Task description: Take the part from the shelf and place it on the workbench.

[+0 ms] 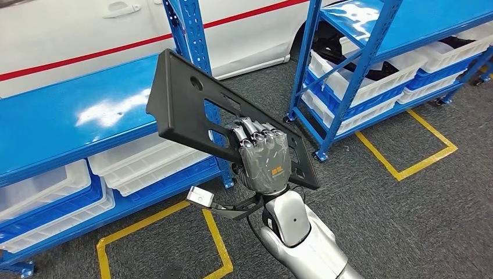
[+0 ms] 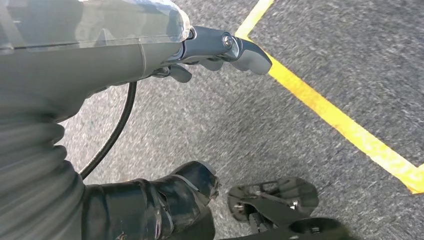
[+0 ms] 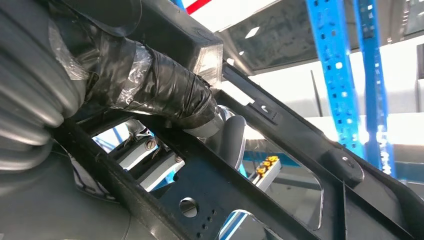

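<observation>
The right arm (image 1: 302, 238) rises from the near edge of the head view, its forearm leaning up and to the left, and the right hand (image 1: 264, 160) has its back to the camera with the fingers (image 1: 256, 136) curled over the edge of the part (image 1: 192, 110), clamped on it. The part is a long, flat black plastic panel with cut-out openings, held in the air in front of the blue shelf (image 1: 64, 122) and touching nothing else. Its long axis slants from far left, where the end sits high beside the shelf post (image 1: 195, 40), down to near right past the hand; its broad face is tilted toward the camera. In the right wrist view the taped thumb (image 3: 165, 97) presses against the panel's frame. The left hand (image 2: 220, 50) hangs over grey carpet (image 2: 310, 45) beside a yellow floor line (image 2: 345, 127); its fingers seem open and nearly straight with nothing in them, though the blur makes this uncertain.
</observation>
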Controlling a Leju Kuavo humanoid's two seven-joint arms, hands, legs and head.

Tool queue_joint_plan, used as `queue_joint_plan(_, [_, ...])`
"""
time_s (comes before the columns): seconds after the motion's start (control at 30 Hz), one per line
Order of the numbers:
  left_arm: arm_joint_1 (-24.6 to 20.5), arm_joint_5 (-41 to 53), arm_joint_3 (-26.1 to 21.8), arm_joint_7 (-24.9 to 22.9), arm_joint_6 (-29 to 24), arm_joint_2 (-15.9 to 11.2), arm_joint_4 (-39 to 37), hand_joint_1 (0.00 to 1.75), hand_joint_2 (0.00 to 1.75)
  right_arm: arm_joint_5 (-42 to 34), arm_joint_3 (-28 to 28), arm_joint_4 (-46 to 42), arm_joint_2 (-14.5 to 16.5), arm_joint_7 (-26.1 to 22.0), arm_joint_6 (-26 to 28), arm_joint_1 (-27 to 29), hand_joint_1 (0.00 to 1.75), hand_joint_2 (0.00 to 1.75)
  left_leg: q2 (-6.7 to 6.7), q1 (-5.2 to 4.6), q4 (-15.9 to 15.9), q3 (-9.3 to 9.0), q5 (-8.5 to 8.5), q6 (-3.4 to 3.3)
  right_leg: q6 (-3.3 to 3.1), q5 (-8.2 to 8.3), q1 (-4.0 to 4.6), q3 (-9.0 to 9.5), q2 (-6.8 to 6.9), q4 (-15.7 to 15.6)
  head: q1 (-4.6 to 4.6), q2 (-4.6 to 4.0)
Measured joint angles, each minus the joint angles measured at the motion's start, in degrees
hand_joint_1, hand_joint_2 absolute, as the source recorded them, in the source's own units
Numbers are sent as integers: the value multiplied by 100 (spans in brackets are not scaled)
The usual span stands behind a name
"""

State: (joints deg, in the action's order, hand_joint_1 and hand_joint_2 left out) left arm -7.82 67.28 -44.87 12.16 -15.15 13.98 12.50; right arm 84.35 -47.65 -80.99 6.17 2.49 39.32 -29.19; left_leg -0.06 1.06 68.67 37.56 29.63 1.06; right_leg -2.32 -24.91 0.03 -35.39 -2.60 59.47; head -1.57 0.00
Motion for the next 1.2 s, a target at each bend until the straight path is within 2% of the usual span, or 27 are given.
queue_joint_plan(0.07, [-7,-1,1,2,1,-17,0,0,175,-4,0,-14,1,-1,-1,3,175,175,-181,-10,-770,-355,-298,-80,16,5,8,-15,-87,16,-2,0])
queue_joint_plan(0.1, [-13,-2,2,5,2,-25,0,0,175,-12,0,-19,2,-2,-2,3,175,175,-251,-20,-983,-448,-346,-107,38,14,-1,-34,-120,20,-2,0])
queue_joint_plan(0.13, [-18,-3,3,8,3,-32,0,0,175,-26,1,-21,3,-4,-4,7,175,175,-283,-30,-1059,-476,-334,-120,67,26,-14,-56,-151,21,0,0])
queue_joint_plan(0.17, [-22,-5,4,10,5,-31,0,0,175,-43,2,-21,4,-7,-5,12,175,175,-253,-38,-1094,-485,-345,-126,104,43,-28,-70,-189,11,4,0])
queue_joint_plan(0.2, [-26,-7,5,13,6,-30,0,0,175,-60,4,-21,3,-8,-5,19,175,175,-212,-25,-1123,-497,-369,-142,136,42,-33,-78,-186,15,4,0])
queue_joint_plan(0.23, [-26,-7,9,15,7,-28,0,0,175,-72,7,-21,3,-9,-6,22,175,175,-171,-12,-1165,-519,-394,-165,166,1,-27,-98,-128,64,4,0])
queue_joint_plan(0.3, [-28,-8,19,19,9,-24,0,0,175,-83,10,-22,2,-9,-6,21,175,175,-74,14,-1228,-552,-432,-205,219,-266,-25,-284,70,477,1,0])
queue_joint_plan(0.37, [-22,-9,26,20,11,-25,0,0,175,-94,10,-20,-2,-13,-5,31,175,175,22,7,-1219,-548,-424,-219,270,-620,-50,-639,186,1220,1,0])
queue_joint_plan(0.4, [-18,-9,26,20,11,-25,0,0,175,-109,11,-18,-4,-17,-5,43,175,175,69,7,-1209,-544,-416,-219,292,-700,-69,-772,201,1496,-1,0])
queue_joint_plan(0.43, [-15,-9,27,19,11,-26,0,0,175,-129,14,-14,-7,-26,-4,54,175,175,116,9,-1198,-543,-405,-213,311,-675,-88,-810,213,1578,1,0])
queue_joint_plan(0.47, [-14,-9,28,18,11,-26,0,0,175,-151,20,-10,-9,-38,-2,62,175,175,157,13,-1185,-545,-391,-201,324,-541,-105,-720,233,1410,0,0])
queue_joint_plan(0.53, [-16,-9,33,16,10,-26,0,0,175,-180,41,-5,-8,-66,1,67,175,175,227,21,-1145,-552,-350,-152,320,-204,-115,-315,345,648,0,0])
queue_joint_plan(0.57, [-18,-9,35,17,8,-26,0,0,175,-185,52,-5,-7,-77,3,67,175,175,252,12,-1115,-548,-326,-119,296,-101,-100,-149,392,318,2,0])
queue_joint_plan(0.6, [-19,-12,37,18,5,-27,0,0,175,-186,62,-5,-6,-82,4,68,175,175,271,3,-1094,-544,-309,-85,265,-66,-81,-60,420,134,3,0])
queue_joint_plan(0.67, [-19,-32,37,21,-2,-30,0,0,175,-187,93,-5,-5,-85,5,74,175,175,312,-10,-1088,-546,-299,-14,194,-71,-41,-59,374,83,4,0])
queue_joint_plan(0.7, [-16,-45,36,25,-3,-31,0,0,175,-188,110,-5,-5,-86,5,77,175,175,321,1,-1092,-545,-285,22,158,-64,-49,-60,343,77,4,0])
queue_joint_plan(0.77, [-11,-66,35,37,-4,-32,0,0,175,-194,144,-6,-4,-86,5,76,175,175,246,19,-933,-489,-136,72,83,-40,-73,-48,292,42,5,0])
queue_joint_plan(0.8, [-7,-70,35,43,-3,-33,0,0,175,-202,156,-6,-4,-88,5,76,175,175,177,25,-689,-385,22,86,50,-30,-83,-40,269,26,6,0])
queue_joint_plan(0.87, [14,-72,35,45,-2,-34,0,0,175,-237,173,-4,-3,-95,5,86,175,175,78,25,98,-31,393,92,11,-28,-63,-44,212,25,6,0])
queue_joint_plan(0.9, [31,-74,35,44,-2,-36,0,0,175,-257,179,-3,-3,-99,5,98,175,175,62,23,437,136,498,90,4,-28,-49,-45,171,29,5,0])
queue_joint_plan(0.93, [49,-76,35,42,-2,-36,0,0,175,-274,185,-1,-3,-102,5,111,175,175,55,22,599,225,495,80,0,-29,-36,-46,125,34,5,0])
queue_joint_plan(0.97, [62,-78,35,41,-2,-37,0,0,175,-284,191,0,-3,-103,5,121,175,175,47,20,505,194,365,61,0,-29,-26,-44,74,42,5,0])
queue_joint_plan(1.03, [69,-78,35,39,-2,-38,0,0,175,-303,199,0,-2,-110,4,128,175,175,-35,13,-229,-125,-51,-2,1,-30,-18,-37,-23,54,5,0])
queue_joint_plan(1.07, [67,-75,35,37,-2,-43,0,0,175,-324,202,1,-2,-121,4,125,175,175,-108,8,-607,-300,-198,-35,10,-27,-12,-42,-65,60,4,0])
queue_joint_plan(1.1, [62,-72,35,33,-3,-49,0,0,175,-355,204,2,0,-141,3,123,175,175,-169,0,-871,-417,-273,-61,26,-18,-14,-57,-102,62,6,0])
queue_joint_plan(1.13, [56,-69,35,29,-3,-54,0,0,175,-387,207,5,2,-165,3,122,175,175,-213,-12,-1008,-473,-285,-79,50,-6,-21,-75,-133,60,4,0])
queue_joint_plan(1.2, [44,-68,35,21,-5,-59,0,0,175,-453,213,10,4,-222,8,127,175,175,-180,-22,-1071,-495,-301,-103,119,26,-30,-96,-191,34,6,0])
